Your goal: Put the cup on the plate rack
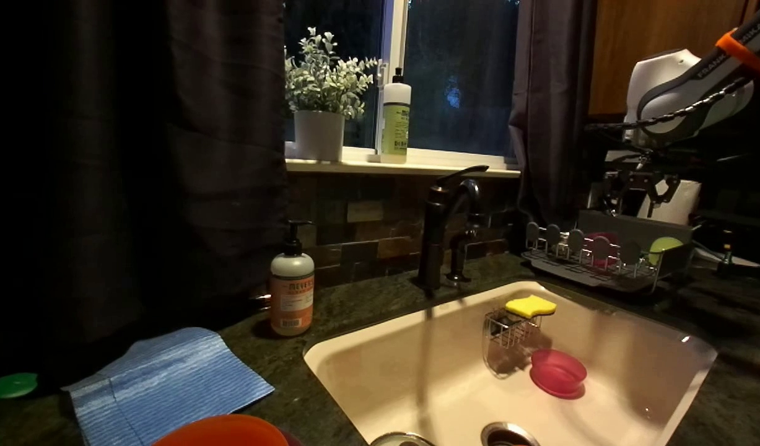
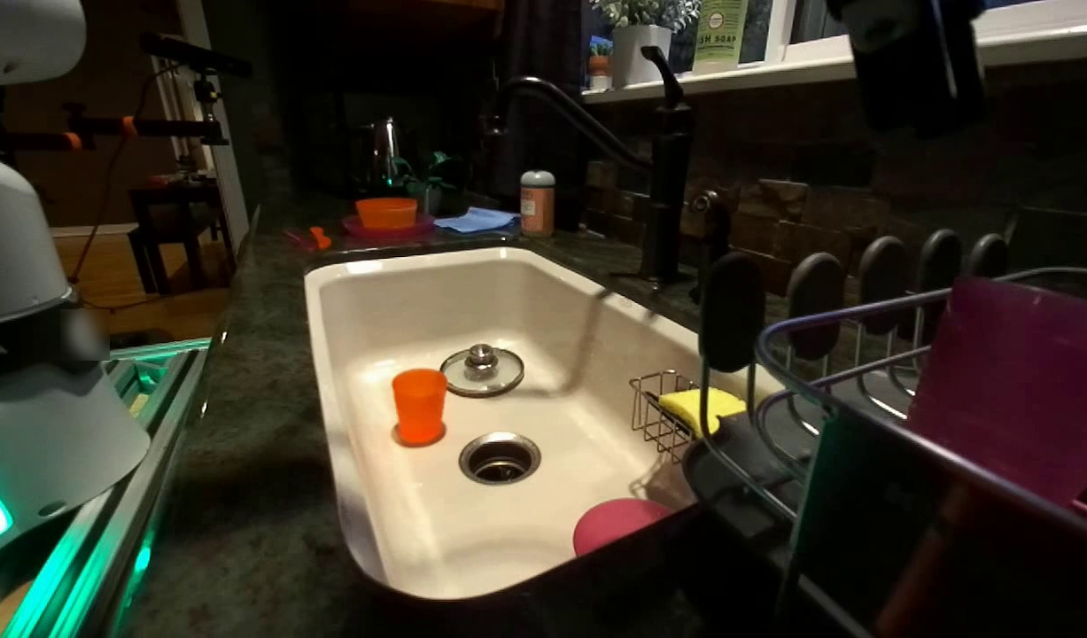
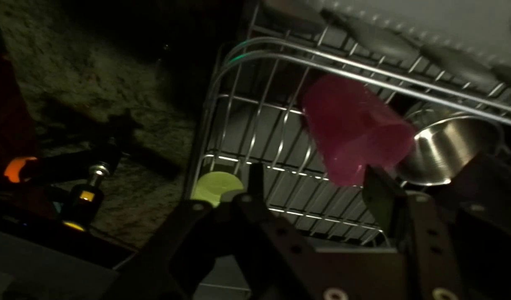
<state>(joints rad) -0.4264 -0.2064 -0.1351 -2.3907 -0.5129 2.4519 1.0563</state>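
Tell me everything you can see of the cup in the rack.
The cup is magenta-pink, smooth and plastic-looking, with no handle showing. It looks tipped over inside the rack, beside a metal bowl; whether they touch is unclear, as is which end is open. The open pincer does not hold it.

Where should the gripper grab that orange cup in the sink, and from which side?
Probably straddle the orange cup near its top, coming from above: it stands upright on the sink floor, widening upward, which should resist slipping.
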